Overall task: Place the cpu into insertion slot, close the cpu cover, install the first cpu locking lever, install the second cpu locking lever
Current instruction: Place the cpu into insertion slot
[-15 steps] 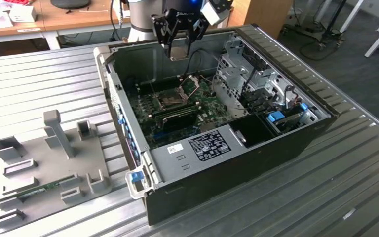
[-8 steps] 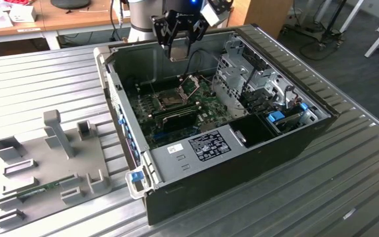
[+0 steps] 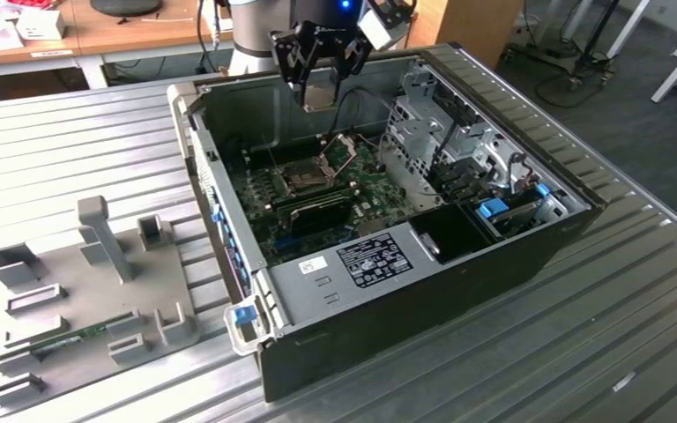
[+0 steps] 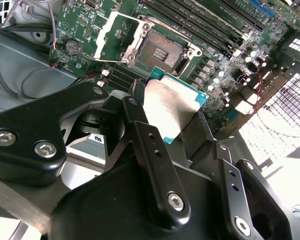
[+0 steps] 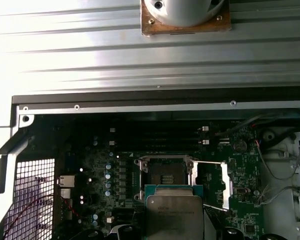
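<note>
Silvery cpu is pinched by its edges btwn the gripper fingers, which are closed only to the chip's width. It hangs in the air over the open case, touching nothing else. In the exterior view the slot lies at abt 6 o'clock of the gripper, well apart from it, on the green board. The cover stands swung up at abt 1 o'clock of the slot. Both wrist views show the slot centre dark & bare, no chip in it.

Progress, my read: step 1 under way, w/ cpu in grip above the case but not seated. Cover not closed, so neither lever can be done; levers too thin to pick out. 0 of 4 steps finished. Case sits on a ribbed metal tabletop.
</note>
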Controlling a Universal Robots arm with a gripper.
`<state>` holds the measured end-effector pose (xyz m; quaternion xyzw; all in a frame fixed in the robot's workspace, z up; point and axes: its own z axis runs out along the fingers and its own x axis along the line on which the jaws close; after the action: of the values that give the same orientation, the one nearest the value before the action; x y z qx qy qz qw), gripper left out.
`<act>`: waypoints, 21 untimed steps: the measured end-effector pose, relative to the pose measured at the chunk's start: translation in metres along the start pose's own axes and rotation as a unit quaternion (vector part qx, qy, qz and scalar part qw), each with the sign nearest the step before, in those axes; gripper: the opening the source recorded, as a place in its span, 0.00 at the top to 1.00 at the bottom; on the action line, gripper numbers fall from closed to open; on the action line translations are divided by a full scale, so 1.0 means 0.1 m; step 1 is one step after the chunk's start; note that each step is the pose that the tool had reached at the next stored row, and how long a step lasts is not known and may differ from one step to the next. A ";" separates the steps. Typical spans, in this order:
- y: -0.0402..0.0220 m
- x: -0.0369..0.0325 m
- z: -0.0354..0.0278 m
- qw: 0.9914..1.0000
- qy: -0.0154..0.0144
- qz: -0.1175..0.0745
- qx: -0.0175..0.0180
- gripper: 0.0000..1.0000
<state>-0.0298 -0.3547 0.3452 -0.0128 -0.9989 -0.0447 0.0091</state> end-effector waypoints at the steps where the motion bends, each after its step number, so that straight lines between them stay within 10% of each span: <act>1: 0.000 0.000 0.001 1.000 0.000 0.000 0.000 0.46; 21: 0.000 0.000 0.001 1.000 0.001 -0.012 0.001 0.46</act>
<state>-0.0298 -0.3547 0.3451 -0.0004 -0.9990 -0.0441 0.0096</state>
